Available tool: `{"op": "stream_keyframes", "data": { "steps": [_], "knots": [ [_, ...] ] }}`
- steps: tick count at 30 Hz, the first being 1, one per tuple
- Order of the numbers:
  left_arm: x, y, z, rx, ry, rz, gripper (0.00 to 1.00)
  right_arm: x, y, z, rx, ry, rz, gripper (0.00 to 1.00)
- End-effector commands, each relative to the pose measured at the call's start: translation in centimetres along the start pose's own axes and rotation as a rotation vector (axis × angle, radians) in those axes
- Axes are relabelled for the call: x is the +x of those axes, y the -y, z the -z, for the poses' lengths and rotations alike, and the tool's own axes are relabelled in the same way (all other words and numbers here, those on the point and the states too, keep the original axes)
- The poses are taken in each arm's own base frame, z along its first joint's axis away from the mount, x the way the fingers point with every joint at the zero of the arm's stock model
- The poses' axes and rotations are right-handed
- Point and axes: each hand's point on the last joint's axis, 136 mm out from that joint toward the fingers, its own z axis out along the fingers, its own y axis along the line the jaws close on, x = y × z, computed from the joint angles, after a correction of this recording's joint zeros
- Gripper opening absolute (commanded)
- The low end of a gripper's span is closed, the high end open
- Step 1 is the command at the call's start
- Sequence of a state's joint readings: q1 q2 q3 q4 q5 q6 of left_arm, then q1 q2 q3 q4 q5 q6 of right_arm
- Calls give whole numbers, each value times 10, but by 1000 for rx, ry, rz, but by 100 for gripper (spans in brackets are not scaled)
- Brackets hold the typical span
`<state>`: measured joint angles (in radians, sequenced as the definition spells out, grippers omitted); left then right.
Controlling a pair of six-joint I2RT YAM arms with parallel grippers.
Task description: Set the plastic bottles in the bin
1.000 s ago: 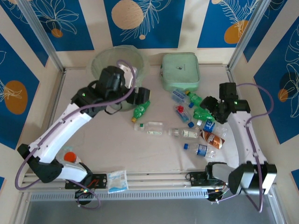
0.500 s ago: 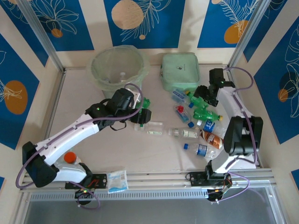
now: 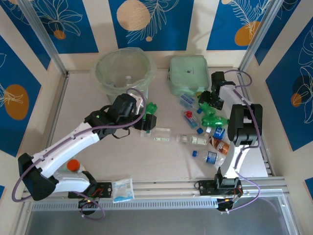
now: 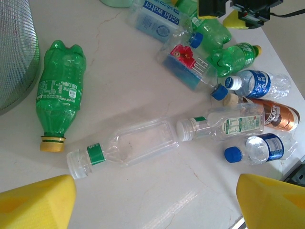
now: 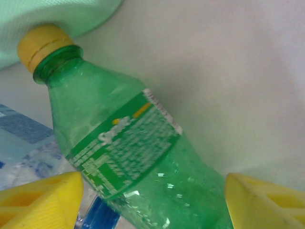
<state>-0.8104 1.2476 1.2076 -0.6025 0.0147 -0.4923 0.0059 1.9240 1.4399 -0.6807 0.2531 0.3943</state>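
The pale-green bin (image 3: pixel 124 71) stands at the back left, its wall (image 4: pixel 14 47) at the left edge of the left wrist view. My left gripper (image 3: pixel 148 121) (image 4: pixel 155 205) hangs open above the table, nothing between its fingers. Just beyond it lie a clear bottle with a green band (image 4: pixel 124 148) (image 3: pixel 159 133) and a green bottle (image 4: pixel 59 95) (image 3: pixel 150 106). More bottles lie in a cluster to the right (image 3: pixel 208 129). My right gripper (image 3: pixel 208 98) (image 5: pixel 152 202) is open, one finger on each side of a green yellow-capped bottle (image 5: pixel 124 148) lying beside the case.
A flat mint-green case (image 3: pixel 188 74) (image 5: pixel 57 14) lies at the back, right of the bin. A white-and-blue packet (image 3: pixel 122 189) sits on the front rail. Bare table stretches between the two arms' bases (image 3: pixel 161 164).
My left arm has swung from the bin's rim down and toward the front to the clear and green bottles. My right arm has reached back and left to the green bottle beside the case.
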Motion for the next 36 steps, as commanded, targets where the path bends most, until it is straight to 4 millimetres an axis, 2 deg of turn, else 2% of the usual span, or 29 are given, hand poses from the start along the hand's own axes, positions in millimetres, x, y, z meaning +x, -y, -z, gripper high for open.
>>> {"op": "stream_keyframes", "data": {
  "steps": [1,10,15,20,23,27,36],
  "knots": [
    [1,1,6,-1,6,-11,87,7,-6,-8,8,-34,43,79],
    [-6,6,14,14,26,-14,87,20,-6,-22,31,-84,61,78],
    [-13,6,21,8,58,-18,88,27,-3,-34,38,-117,56,71],
    [-19,6,27,-4,77,-15,88,26,-4,-25,21,-91,53,67],
    [-19,5,29,-6,86,-7,88,26,-7,-17,10,-70,59,63],
    [-20,5,32,-8,94,-4,88,27,-13,6,-10,-19,57,61],
    [-22,4,35,-9,103,-2,88,34,-27,78,-95,125,57,58]
  ]
}}
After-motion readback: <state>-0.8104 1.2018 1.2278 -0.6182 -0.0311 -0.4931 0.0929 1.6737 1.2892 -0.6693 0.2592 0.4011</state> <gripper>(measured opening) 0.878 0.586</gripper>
